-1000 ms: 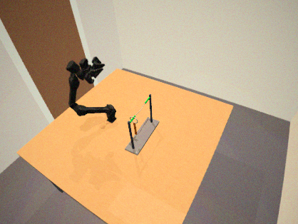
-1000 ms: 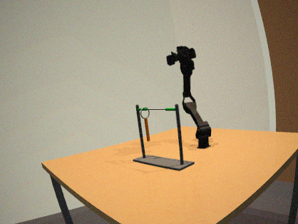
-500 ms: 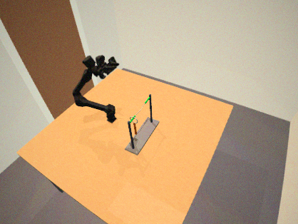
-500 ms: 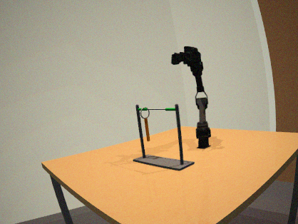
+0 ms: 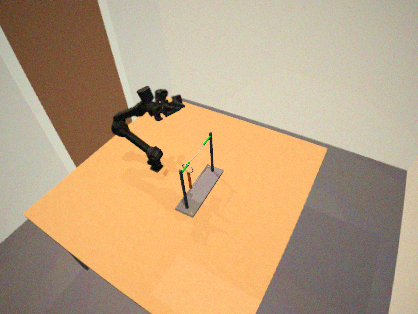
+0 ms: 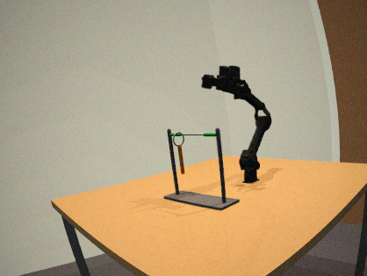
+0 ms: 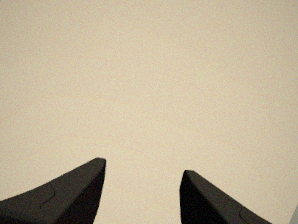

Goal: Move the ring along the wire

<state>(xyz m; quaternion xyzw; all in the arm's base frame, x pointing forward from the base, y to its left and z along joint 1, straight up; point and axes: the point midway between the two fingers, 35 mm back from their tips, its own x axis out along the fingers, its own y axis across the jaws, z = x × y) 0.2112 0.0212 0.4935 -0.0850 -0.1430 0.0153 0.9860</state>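
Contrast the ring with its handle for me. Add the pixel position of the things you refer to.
The ring [image 5: 192, 170] [image 6: 173, 140] is a thin grey loop, while the handle [image 5: 190, 181] [image 6: 181, 160] is a straight orange bar. The ring hangs at the wire's [image 5: 197, 157] [image 6: 193, 134] green part, whereas the handle hangs below it. Both are clear of the gripper [image 5: 183, 103] [image 6: 203, 82] [image 7: 144, 166].

Stand base [image 5: 207, 184] [image 6: 202, 200] on table [image 5: 240, 200] [image 6: 145, 220], a post [image 5: 183, 190] [image 6: 173, 163] at each end, wire [image 5: 198, 156] [image 6: 193, 134] between. Ring [image 5: 188, 173] [image 6: 178, 139] on wire near one post, handle [image 5: 189, 180] [image 6: 181, 160] below. Exterior: arm [image 5: 132, 136] [image 6: 255, 141] right of stand.
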